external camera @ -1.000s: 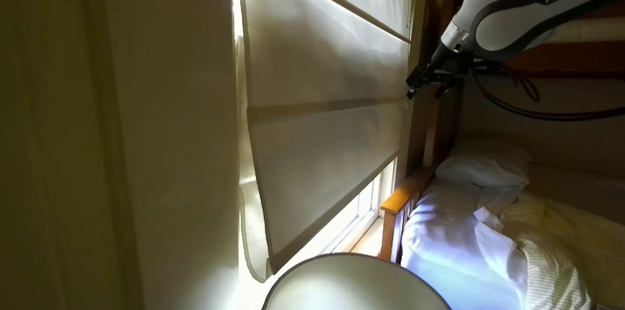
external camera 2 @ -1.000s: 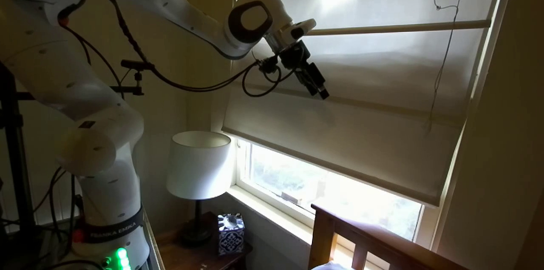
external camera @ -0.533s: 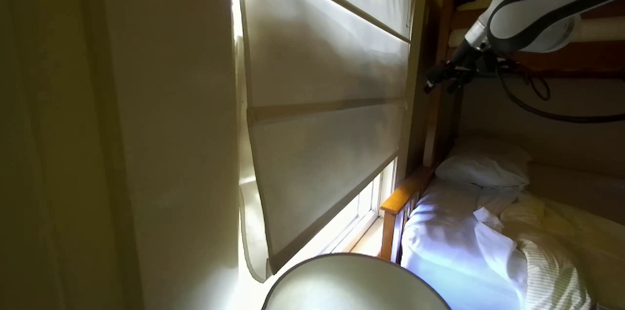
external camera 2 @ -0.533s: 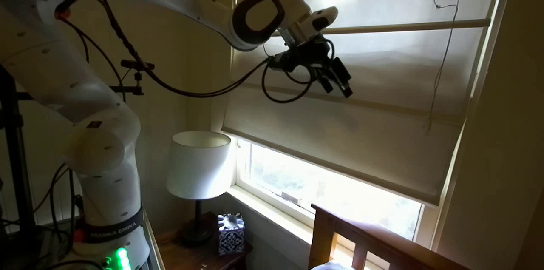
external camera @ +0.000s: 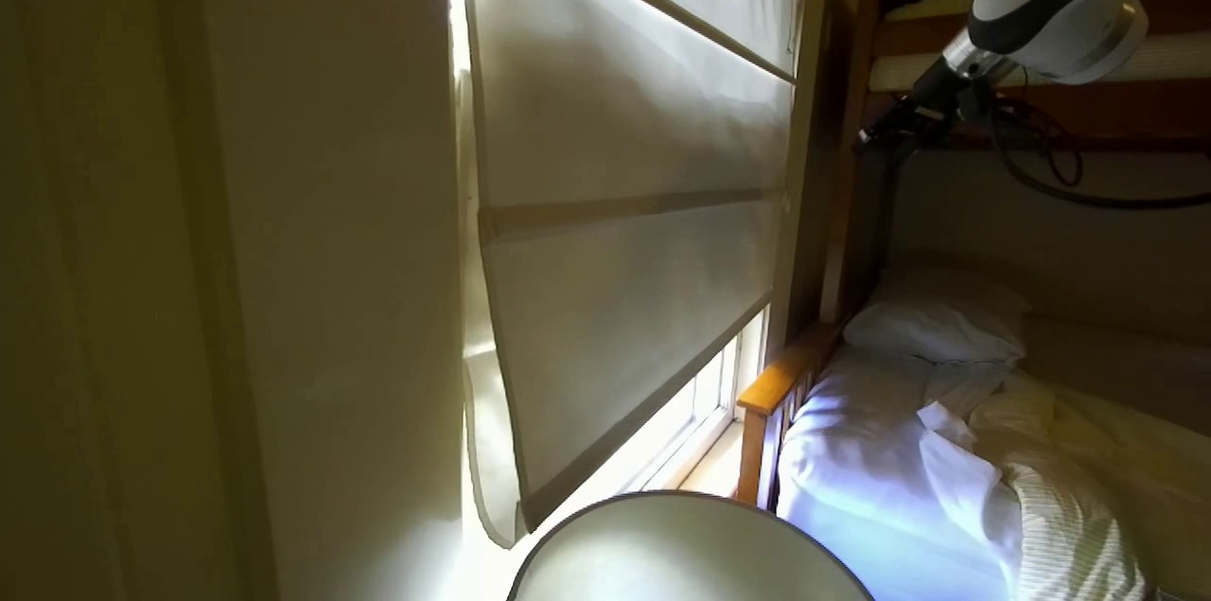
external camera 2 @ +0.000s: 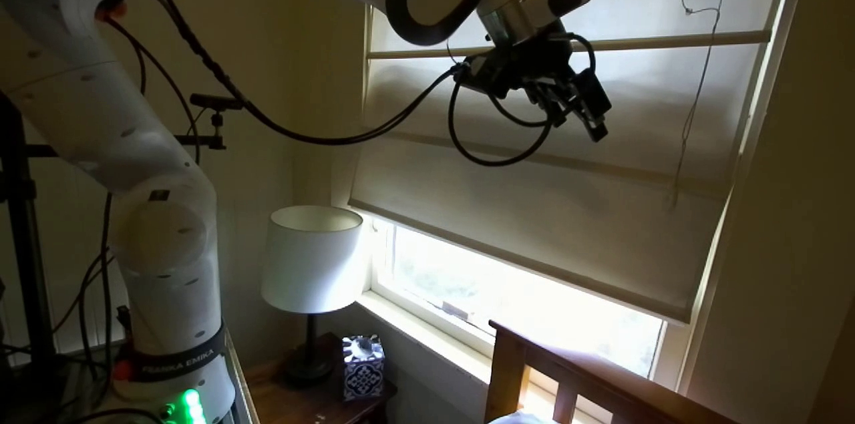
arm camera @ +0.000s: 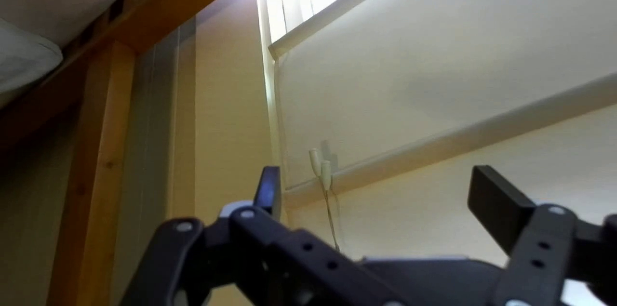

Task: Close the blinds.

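End effector gapes; only the wrist view clearly shows two cord pulls before the blinds.

My tool in the air, bunk bed behind it; a gap between it and the blinds. Blinds most of the way down, window bright below. Pale lampshade in the foreground. Rumpled white bedding and a pillow on the bed's lower level

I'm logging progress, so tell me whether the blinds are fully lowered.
Only partly: the blinds end above the sill, and bright window shows beneath in both exterior views.
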Motion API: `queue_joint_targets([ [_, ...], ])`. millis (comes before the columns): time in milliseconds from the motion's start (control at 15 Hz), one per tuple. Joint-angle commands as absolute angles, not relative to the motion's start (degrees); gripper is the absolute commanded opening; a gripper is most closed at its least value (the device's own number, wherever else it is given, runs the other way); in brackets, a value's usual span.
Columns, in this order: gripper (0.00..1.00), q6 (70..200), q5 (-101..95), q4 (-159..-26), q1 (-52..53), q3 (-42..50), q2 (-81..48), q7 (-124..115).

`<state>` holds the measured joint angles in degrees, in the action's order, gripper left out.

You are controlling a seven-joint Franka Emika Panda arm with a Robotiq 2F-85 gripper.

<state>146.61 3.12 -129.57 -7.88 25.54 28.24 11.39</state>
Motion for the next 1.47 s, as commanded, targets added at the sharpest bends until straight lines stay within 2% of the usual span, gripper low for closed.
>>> queue_joint_targets([
  [0,1.00,145.9,5.0,-127.8,-9.3,24.9,26.3,11.7],
  [467,1.00,135.0,11.1,-112.5,-2.5,37.2,16.7,36.4],
  [800,1.00,126.8,24.3,-100.8,-0.3,40.7,9.0,46.9],
  [867,1.00,130.5,19.9,-107.0,-3.6,37.0,13.1,44.7],
  [1133,1.00,130.0,20.7,-106.1,-5.2,35.6,11.8,45.1],
  [1400,1.00,120.0,28.2,-104.9,-4.2,38.3,11.3,63.2],
])
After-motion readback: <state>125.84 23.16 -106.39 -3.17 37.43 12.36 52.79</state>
